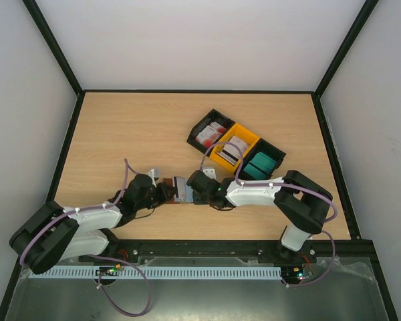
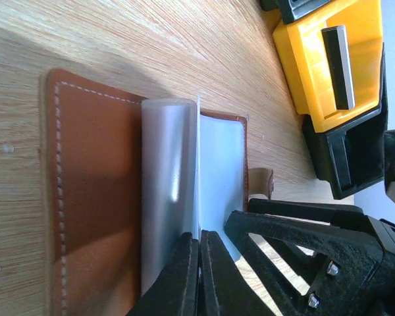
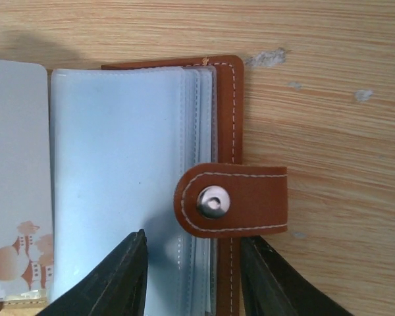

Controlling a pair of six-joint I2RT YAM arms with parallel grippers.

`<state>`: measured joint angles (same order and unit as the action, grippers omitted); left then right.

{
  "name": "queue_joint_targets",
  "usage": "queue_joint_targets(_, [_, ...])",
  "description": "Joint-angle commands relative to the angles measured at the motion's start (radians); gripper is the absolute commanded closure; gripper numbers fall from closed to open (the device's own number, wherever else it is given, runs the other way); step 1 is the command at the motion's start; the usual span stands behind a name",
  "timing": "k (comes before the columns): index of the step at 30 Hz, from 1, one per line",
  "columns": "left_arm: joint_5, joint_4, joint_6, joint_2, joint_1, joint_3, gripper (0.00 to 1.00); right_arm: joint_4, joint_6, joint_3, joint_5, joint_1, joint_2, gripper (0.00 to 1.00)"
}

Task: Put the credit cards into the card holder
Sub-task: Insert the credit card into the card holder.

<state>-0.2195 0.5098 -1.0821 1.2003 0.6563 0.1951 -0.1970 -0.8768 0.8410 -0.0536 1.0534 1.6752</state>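
The brown leather card holder (image 1: pixel 180 190) lies open on the table between my two grippers. In the left wrist view its brown cover (image 2: pixel 92 197) lies flat and its clear sleeves (image 2: pixel 168 184) stand up. My left gripper (image 2: pixel 199 263) is shut on the thin edge of a credit card. In the right wrist view my right gripper (image 3: pixel 194 276) is open, its fingers either side of the sleeve stack (image 3: pixel 118 164) and the snap tab (image 3: pixel 234 201). The other credit cards sit in the bin tray: red-and-white (image 1: pixel 210 134), white with a dark stripe (image 1: pixel 232 150), teal (image 1: pixel 259 166).
The black-and-yellow three-compartment tray (image 1: pixel 248 137) stands behind and to the right of the holder. Its yellow compartment (image 2: pixel 316 99) shows in the left wrist view. The credit card in my left gripper is printed with cartoon figures (image 3: pixel 16 197). Black frame rails edge the table.
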Motion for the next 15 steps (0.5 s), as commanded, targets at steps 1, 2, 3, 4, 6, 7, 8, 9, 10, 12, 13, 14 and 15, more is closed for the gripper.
queue_joint_targets(1, [-0.023,0.040,0.006,0.007,-0.010,-0.007,0.98,0.031,-0.062,-0.030,0.044,0.002,0.002,0.64])
queue_joint_targets(2, [-0.027,0.043,0.007,0.007,-0.012,-0.006,0.98,0.037,-0.066,-0.031,0.048,0.003,0.005,0.65])
queue_joint_targets(3, [-0.028,0.042,0.008,0.007,-0.013,-0.006,0.98,0.038,-0.071,-0.031,0.048,0.002,0.008,0.66])
queue_joint_targets(4, [-0.030,0.041,0.009,0.008,-0.013,-0.005,0.98,0.040,-0.077,-0.031,0.046,0.003,0.010,0.66])
queue_joint_targets(6, [-0.027,0.034,0.007,0.011,-0.015,-0.005,0.98,0.042,-0.081,-0.032,0.045,0.002,0.013,0.67])
queue_joint_targets(7, [-0.025,0.032,0.007,0.013,-0.015,-0.009,0.98,0.042,-0.083,-0.033,0.043,0.002,0.012,0.68])
queue_joint_targets(8, [-0.022,0.029,0.005,0.014,-0.015,-0.009,0.98,0.042,-0.084,-0.034,0.041,0.003,0.010,0.68])
queue_joint_targets(9, [-0.013,0.015,0.003,0.010,-0.015,-0.011,0.98,0.041,-0.086,-0.035,0.038,0.003,0.008,0.68])
queue_joint_targets(10, [-0.003,0.008,0.000,0.003,-0.015,-0.016,0.98,0.041,-0.087,-0.037,0.036,0.002,0.006,0.68])
queue_joint_targets(12, [0.009,-0.012,0.002,-0.014,-0.015,-0.021,0.98,0.040,-0.089,-0.041,0.035,0.003,0.004,0.68])
queue_joint_targets(13, [0.010,-0.020,0.006,-0.018,-0.016,-0.020,0.98,0.041,-0.091,-0.041,0.035,0.003,0.004,0.68])
queue_joint_targets(14, [0.006,-0.025,0.004,-0.019,-0.017,-0.019,0.98,0.042,-0.091,-0.041,0.036,0.003,0.003,0.68])
queue_joint_targets(15, [0.001,-0.029,-0.003,-0.018,-0.017,-0.019,0.98,0.041,-0.092,-0.041,0.036,0.003,0.003,0.68])
